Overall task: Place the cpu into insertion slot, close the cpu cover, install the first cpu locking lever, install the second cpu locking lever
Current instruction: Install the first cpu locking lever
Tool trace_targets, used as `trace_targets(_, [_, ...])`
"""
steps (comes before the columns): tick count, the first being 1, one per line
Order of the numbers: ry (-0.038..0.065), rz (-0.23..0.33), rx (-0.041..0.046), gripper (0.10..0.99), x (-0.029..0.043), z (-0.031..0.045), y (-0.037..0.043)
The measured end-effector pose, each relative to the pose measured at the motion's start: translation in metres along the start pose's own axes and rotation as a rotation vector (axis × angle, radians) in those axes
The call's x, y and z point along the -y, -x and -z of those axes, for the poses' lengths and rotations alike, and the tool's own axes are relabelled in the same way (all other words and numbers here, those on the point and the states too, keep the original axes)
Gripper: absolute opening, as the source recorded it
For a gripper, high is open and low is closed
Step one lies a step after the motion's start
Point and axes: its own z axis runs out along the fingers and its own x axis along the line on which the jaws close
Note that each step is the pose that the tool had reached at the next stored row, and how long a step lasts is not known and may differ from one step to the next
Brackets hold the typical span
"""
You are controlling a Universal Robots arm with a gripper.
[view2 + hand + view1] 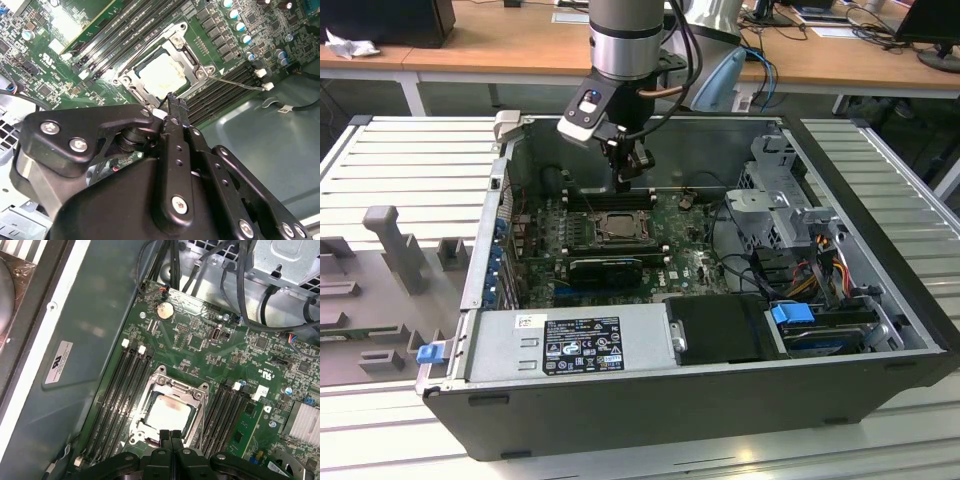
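Observation:
The cpu (167, 412) lies in the insertion slot (617, 228) with its pale face (161, 71) up. The silvery cpu cover (172, 386) lies flat around the chip, and its frame (131, 82) is seen in both wrist views. A thin wire locking lever (235, 82) runs out from one socket corner over the memory slots. My gripper (626, 180) hangs just above the socket's far edge in the exterior view. Its two black fingertips (171, 436) are pressed together with nothing between them, close over the cover's rim (172, 98).
Long black memory slots (125, 390) flank the socket on both sides. A drive cage with cables (775, 215) stands at the exterior view's right, and the power supply (570, 345) fills the case front. The case wall (85, 340) rises close behind the board.

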Motion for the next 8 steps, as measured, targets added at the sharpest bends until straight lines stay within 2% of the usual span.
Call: trace_targets(8, [0.0,0.021,-0.0006,0.106,0.0,0.0,0.0])
